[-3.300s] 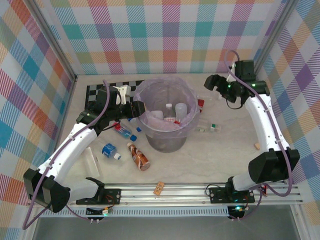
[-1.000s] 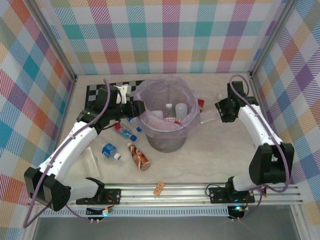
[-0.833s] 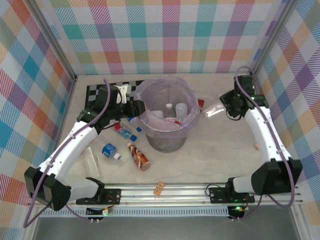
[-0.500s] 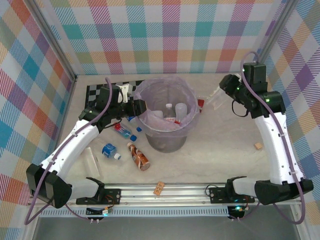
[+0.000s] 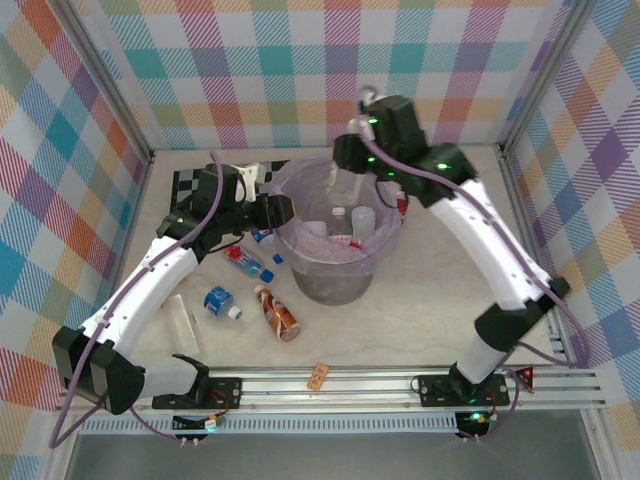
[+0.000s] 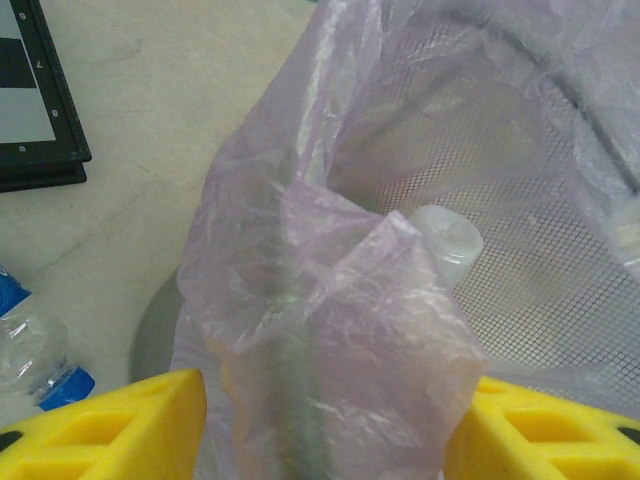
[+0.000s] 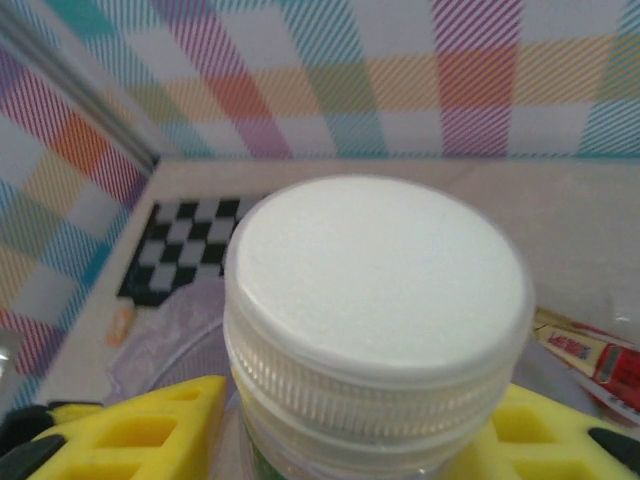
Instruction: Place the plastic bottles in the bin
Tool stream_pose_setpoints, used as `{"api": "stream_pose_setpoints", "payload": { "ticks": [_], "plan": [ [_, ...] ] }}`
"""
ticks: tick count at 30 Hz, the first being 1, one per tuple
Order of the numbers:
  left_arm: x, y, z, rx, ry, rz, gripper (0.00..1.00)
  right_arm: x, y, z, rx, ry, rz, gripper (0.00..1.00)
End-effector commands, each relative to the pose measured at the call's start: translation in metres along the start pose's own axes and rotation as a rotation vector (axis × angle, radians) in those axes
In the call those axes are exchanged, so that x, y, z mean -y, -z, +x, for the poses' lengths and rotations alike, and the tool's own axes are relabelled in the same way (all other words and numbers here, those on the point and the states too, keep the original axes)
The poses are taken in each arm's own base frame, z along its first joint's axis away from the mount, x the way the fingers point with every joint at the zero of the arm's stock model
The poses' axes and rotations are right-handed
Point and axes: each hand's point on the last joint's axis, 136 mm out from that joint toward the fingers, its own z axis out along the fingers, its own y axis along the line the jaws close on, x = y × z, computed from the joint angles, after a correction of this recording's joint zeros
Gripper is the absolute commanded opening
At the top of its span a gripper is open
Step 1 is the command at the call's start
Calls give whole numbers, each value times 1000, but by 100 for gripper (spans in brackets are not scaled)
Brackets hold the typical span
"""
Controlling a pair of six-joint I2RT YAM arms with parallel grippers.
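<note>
- Bin (image 5: 325, 285) stands mid-tabletop (image 5: 450, 300), nearer the far edge. Bare room runs from it to the right edge; the left side is tighter.
- Board (image 5: 195, 185) lies in the far-left corner, just beside the bin.
- Left jaws wide, yellow fingers (image 6: 130, 425) either side of the bin's bagged left rim. Cannot tell if they press it.
- Right jaws hold the held bottle (image 7: 375, 290), white cap up, over the bin's far rim.
- In the bin: white-cap bottles (image 5: 338, 214).
- Loose towards the left edge: red-label bottle (image 5: 248, 263), blue-label bottle (image 5: 220, 300), brown-label bottle (image 5: 278, 313), clear bottle (image 5: 185, 322). One more, the foot bottle (image 5: 265, 238), lies against the bin.
- Red packet (image 5: 402, 205) just right of the bin.
- Cork (image 5: 318, 376) at the near edge.
- Label and packet print too small to read.
</note>
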Motion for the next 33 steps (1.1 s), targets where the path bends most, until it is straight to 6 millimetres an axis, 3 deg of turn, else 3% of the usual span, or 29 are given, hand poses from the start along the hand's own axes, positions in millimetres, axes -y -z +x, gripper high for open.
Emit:
{"api": "stream_pose_setpoints", "payload": {
  "ticks": [1, 7, 16, 21, 26, 33],
  "plan": [
    [5, 8, -7, 19, -21, 14, 61, -10, -16, 15, -66, 96, 14, 26],
    [1, 8, -4, 17, -18, 2, 61, -8, -57, 55, -214, 91, 44, 29],
    [-2, 5, -2, 17, -12, -2, 61, -3, -79, 97, -351, 12, 63, 44],
    [-3, 4, -2, 16, -8, -6, 61, -3, -79, 101, -361, 4, 58, 60],
    [-3, 4, -2, 18, -9, -5, 61, -5, -71, 93, -337, 7, 45, 74],
    [-3, 5, -1, 17, -15, -7, 61, -5, -58, 79, -300, 14, 47, 77]
  ]
}}
